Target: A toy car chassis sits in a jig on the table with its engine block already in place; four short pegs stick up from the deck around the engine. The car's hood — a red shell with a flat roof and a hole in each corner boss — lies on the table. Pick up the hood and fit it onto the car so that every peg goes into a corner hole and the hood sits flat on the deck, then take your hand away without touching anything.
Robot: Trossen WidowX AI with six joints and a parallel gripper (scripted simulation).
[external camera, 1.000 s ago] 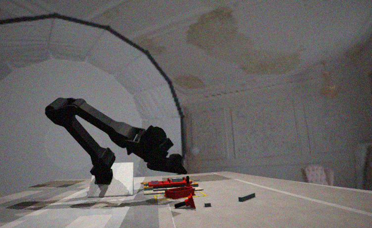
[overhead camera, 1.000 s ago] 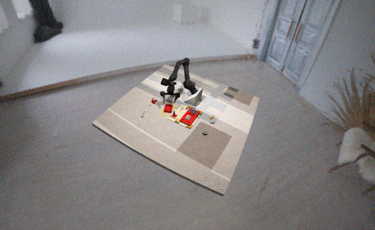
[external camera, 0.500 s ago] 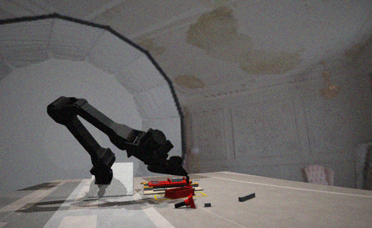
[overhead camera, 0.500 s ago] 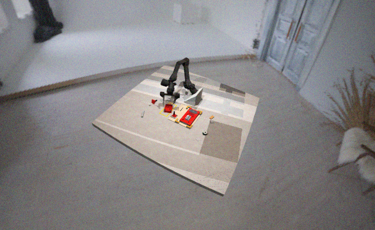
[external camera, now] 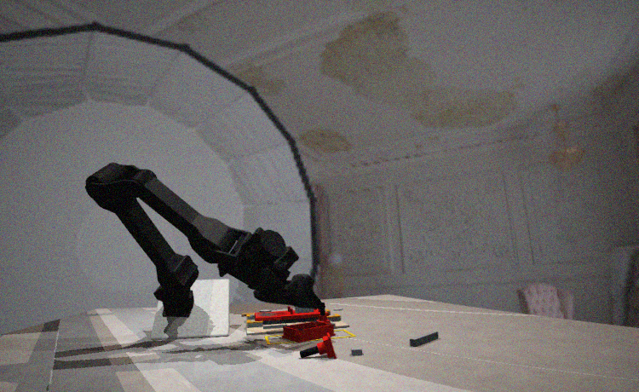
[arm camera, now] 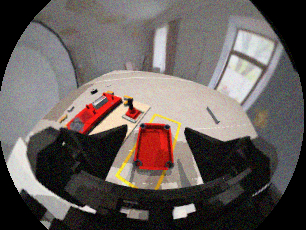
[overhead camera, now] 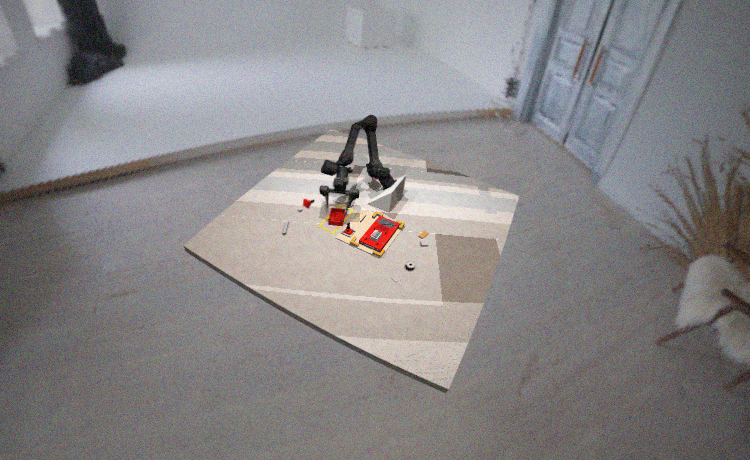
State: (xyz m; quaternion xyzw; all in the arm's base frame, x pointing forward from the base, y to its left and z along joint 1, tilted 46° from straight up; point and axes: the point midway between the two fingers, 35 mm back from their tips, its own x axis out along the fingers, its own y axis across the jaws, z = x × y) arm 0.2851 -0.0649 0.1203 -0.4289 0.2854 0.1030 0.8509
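The jaws (overhead camera: 339, 204) stand wide with nothing between them, tilted forward and down toward the red hood (overhead camera: 336, 216) (external camera: 307, 331) (arm camera: 154, 146). The hood lies on the table (overhead camera: 332, 274) (external camera: 483, 341) (arm camera: 185, 95) within a yellow outline (overhead camera: 327, 229) (external camera: 345, 332) (arm camera: 169, 120), its hollow side facing up and a dark ring at each corner in the wrist view. Near it, the red chassis (overhead camera: 389, 229) (external camera: 283, 317) (arm camera: 94, 116) sits in the jig (overhead camera: 379, 254) (arm camera: 134, 122), a pale board with orange-yellow corner pieces, and the hood is off it. On the same board, between hood and chassis, stands a red-based piece with a black upright (overhead camera: 348, 230) (arm camera: 131, 111). Another red piece with a black stem (overhead camera: 307, 202) (external camera: 327, 346) lies tipped on the table near the hood. A dark bar (overhead camera: 285, 227) (external camera: 423, 338) (arm camera: 213, 115) lies farther off, and a small dark block (external camera: 356, 352) is near the tipped piece.
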